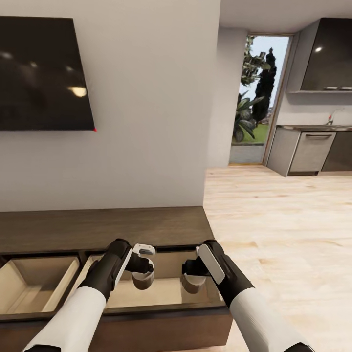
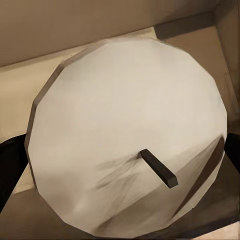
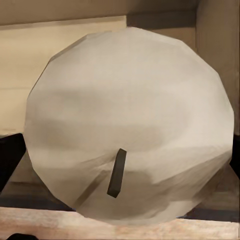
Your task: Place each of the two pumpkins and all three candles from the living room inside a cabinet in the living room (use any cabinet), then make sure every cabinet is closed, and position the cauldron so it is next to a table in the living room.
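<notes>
Cabinet [image 1: 98,230]: long, low, dark-brown unit set against the pale wall, below the wall-mounted black TV [image 1: 44,73]. Two pull-out fronts drawn open, showing pale beige interiors.

Left gripper [image 1: 143,274]: positioned over the open compartment at the cabinet's end nearest the kitchen opening. Closed on a candle [image 1: 143,282], a short pale cylinder hanging below the fingers. Left wrist view: left-hand candle [image 2: 127,135] seen end-on as a faceted off-white disc with a dark wick [image 2: 159,168], dark finger edges at both sides, beige drawer floor and wall behind.

Right gripper [image 1: 192,274]: over the same compartment, just beside the left gripper, toward the cabinet's end. Closed on a second candle [image 1: 193,283], likewise held above the drawer floor. Right wrist view: right-hand candle [image 3: 129,135] end-on, wick [image 3: 117,173] dark and tilted, drawer interior behind, front edge of the drawer and pale plank floor [image 3: 100,230] below.

Second open compartment [image 1: 34,283]: farther from the cabinet's end, beige interior visible.

Beyond the cabinet's end: light wood floor [image 1: 274,220], a glazed door [image 1: 256,98] with greenery outside, grey kitchen units [image 1: 313,151].
</notes>
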Tool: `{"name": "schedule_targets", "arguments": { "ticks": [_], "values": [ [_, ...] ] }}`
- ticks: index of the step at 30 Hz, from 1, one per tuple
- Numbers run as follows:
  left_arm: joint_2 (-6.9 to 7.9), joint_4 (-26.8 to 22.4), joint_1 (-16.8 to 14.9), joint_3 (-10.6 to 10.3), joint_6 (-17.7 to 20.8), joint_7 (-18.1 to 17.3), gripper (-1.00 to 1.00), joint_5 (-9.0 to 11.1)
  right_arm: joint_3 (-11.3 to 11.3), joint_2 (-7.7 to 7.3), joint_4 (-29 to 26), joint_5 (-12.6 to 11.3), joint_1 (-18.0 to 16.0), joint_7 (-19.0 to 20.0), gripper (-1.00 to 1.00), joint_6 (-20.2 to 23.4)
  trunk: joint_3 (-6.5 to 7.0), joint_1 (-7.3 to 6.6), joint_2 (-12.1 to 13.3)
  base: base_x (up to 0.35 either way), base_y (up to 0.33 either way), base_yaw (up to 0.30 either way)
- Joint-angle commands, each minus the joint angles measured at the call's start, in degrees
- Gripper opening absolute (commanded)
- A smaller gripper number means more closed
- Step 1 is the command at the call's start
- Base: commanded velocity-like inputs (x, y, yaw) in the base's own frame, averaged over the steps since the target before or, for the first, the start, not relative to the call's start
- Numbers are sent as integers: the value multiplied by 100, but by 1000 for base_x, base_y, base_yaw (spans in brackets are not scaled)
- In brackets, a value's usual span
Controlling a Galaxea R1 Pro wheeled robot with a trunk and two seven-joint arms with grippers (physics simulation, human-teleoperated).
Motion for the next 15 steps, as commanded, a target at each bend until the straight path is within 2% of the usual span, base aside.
{"name": "schedule_targets", "arguments": {
  "ticks": [1, 7, 11, 15],
  "values": [
    [-1, -5, -3, -1, 19, -48, -100, -55, 6, 0, -4, -49, -4, -55, -100, 10, -6, 1, -3, 243, -157, 0],
    [-1, 0, -3, -1, 20, -48, -100, -55, 6, 0, -4, -50, -4, -55, -100, 6, -6, 1, -3, 229, -184, 0],
    [-6, -2, -3, -1, 20, -48, -100, -55, 6, 0, -4, -50, -4, -55, -100, 7, -6, 1, -3, 69, -188, 0],
    [-2, -11, -3, -1, 20, -48, -100, -55, 6, 0, -4, -49, -4, -55, -100, 4, -6, 1, -3, 16, -56, 0]
  ]
}}
